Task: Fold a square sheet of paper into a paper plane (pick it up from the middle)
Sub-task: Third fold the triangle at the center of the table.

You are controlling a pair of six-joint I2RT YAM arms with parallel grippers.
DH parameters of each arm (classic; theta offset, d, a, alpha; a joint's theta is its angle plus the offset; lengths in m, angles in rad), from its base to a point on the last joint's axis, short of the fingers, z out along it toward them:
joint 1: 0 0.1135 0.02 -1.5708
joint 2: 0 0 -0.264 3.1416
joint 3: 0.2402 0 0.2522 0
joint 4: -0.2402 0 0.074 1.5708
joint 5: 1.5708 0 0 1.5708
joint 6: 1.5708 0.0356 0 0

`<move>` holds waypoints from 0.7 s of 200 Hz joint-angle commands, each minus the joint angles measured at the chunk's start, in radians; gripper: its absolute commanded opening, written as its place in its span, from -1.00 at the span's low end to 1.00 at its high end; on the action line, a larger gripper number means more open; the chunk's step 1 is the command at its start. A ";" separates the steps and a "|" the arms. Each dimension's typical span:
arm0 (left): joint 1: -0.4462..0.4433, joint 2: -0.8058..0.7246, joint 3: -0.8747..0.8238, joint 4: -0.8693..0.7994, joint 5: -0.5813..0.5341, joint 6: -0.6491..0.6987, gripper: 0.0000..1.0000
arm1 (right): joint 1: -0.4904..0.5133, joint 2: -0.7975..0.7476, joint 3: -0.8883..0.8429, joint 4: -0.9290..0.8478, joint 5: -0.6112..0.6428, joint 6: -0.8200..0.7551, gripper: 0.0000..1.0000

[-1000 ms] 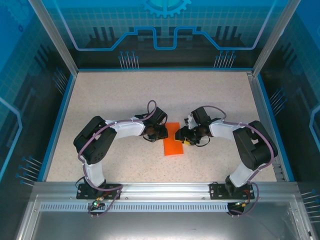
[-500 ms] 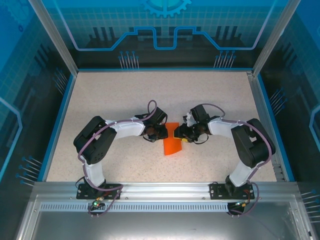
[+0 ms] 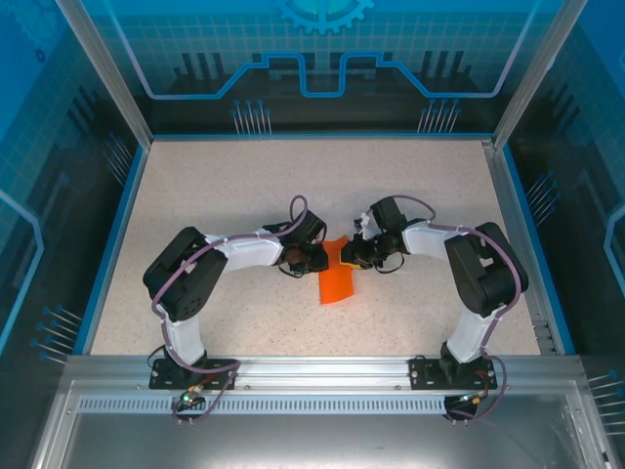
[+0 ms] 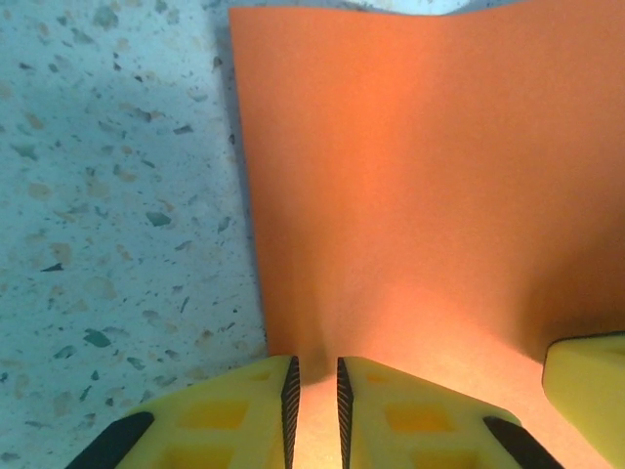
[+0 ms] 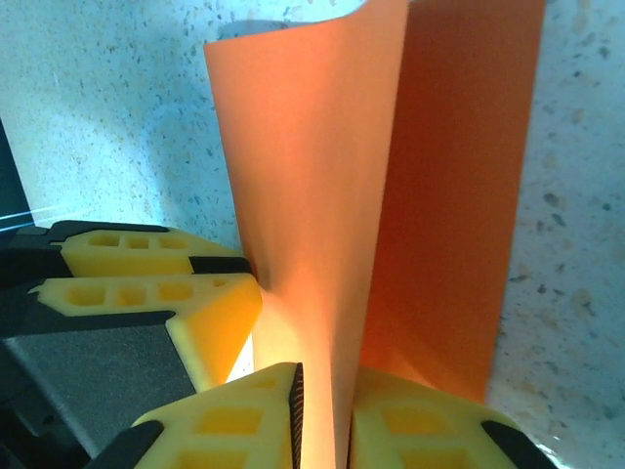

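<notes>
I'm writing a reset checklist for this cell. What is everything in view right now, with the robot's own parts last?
sheet of paper: one, bright orange, middle of the table between the two hands, part of it lifted into an upright bend.
table: one, speckled beige, under everything.
walls: three sides, see-through blue, around the table.
rail: one, silver metal, near edge, carrying the arm bases.
left arm: one, black and white, reaching inward.
right arm: one, black and white, reaching inward.
left hand: one, yellow fingers, shut on the paper's edge.
right hand: one, yellow fingers, shut on the lifted bend.
</notes>
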State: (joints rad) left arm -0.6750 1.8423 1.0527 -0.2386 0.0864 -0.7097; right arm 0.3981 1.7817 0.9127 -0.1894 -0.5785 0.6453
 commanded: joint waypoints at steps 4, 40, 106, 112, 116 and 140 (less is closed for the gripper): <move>-0.004 -0.080 -0.051 0.025 0.008 0.051 -0.42 | -0.013 -0.010 -0.007 0.008 -0.038 0.002 -0.74; -0.026 -0.192 -0.095 0.024 -0.004 0.142 -0.16 | -0.013 -0.020 -0.028 0.039 -0.021 0.057 -0.80; -0.211 -0.303 -0.128 -0.048 -0.148 0.337 0.06 | -0.012 -0.056 -0.137 0.184 0.011 0.237 -0.80; -0.235 -0.300 -0.128 -0.057 -0.174 0.355 0.07 | -0.011 -0.056 -0.145 0.199 0.012 0.250 -0.80; -0.252 -0.299 -0.128 -0.062 -0.189 0.366 0.07 | -0.010 -0.057 -0.146 0.204 0.011 0.256 -0.79; -0.314 -0.298 -0.143 -0.056 -0.211 0.395 0.14 | -0.010 -0.053 -0.148 0.209 0.009 0.272 -0.78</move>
State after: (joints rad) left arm -0.9401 1.5574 0.9375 -0.2604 -0.0505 -0.4034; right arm 0.3981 1.7466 0.7750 -0.0238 -0.5758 0.8623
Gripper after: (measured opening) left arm 0.550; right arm 0.109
